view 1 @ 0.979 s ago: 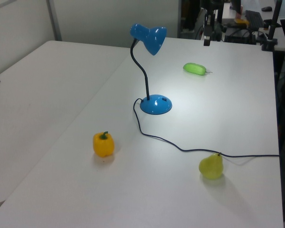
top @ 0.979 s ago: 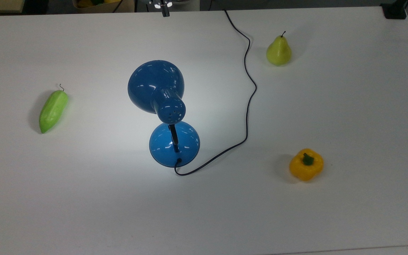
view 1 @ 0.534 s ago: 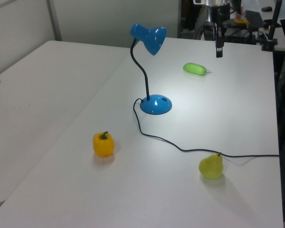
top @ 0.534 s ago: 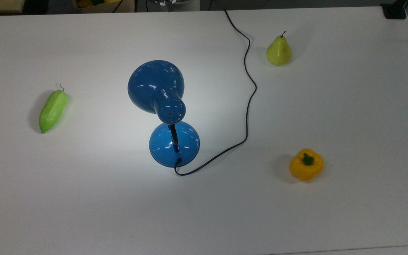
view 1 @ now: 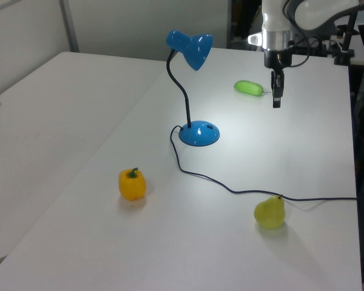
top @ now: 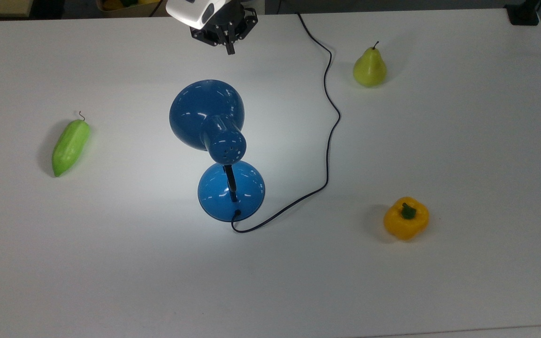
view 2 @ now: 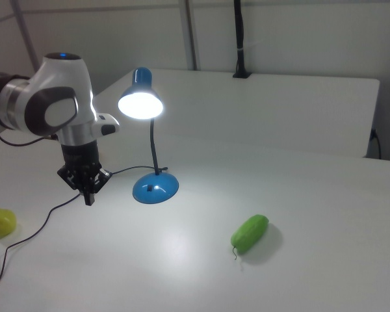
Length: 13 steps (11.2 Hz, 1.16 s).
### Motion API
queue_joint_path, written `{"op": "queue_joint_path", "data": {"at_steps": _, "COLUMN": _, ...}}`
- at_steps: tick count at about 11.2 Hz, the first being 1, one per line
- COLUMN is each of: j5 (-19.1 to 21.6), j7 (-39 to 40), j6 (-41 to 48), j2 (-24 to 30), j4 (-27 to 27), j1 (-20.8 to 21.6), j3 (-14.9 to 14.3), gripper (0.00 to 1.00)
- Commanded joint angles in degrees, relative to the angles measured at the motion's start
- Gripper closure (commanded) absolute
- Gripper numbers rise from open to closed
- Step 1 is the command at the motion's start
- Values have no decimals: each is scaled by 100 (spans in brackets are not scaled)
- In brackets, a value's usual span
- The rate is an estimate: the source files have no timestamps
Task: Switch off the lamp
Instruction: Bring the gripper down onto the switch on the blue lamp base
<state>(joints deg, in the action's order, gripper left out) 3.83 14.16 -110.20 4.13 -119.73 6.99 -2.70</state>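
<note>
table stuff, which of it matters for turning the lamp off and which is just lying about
For the job: lamp, lit; its cord; gripper, above the table.

Lying about: pear, yellow pepper, green cucumber-like vegetable.

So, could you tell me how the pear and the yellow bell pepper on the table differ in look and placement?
The pear is yellow-green and tapers up to a thin dark stem; the bell pepper is orange-yellow, squat and lobed, with a stubby green stem. The pear sits close to the lamp's black cord, on the side of the gripper; the bell pepper sits further from the cord. Both stand upright on the white table, untouched.
</note>
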Motion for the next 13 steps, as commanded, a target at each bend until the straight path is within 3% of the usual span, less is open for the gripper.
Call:
{"op": "queue_joint_path", "data": {"at_steps": 1, "j5": -93, "j7": -369, "j6": -1393, "j2": 124, "j4": -681, "j1": 118, "j3": -20, "gripper": 100}}
{"op": "queue_joint_path", "data": {"at_steps": 11, "j5": -93, "j7": -678, "j6": -4550, "j2": -1176, "j4": -683, "j1": 136, "j3": -20, "gripper": 100}}
{"op": "queue_joint_path", "data": {"at_steps": 13, "j5": -93, "j7": -678, "j6": -4825, "j2": -1527, "j4": -465, "j1": 101, "j3": -20, "gripper": 100}}
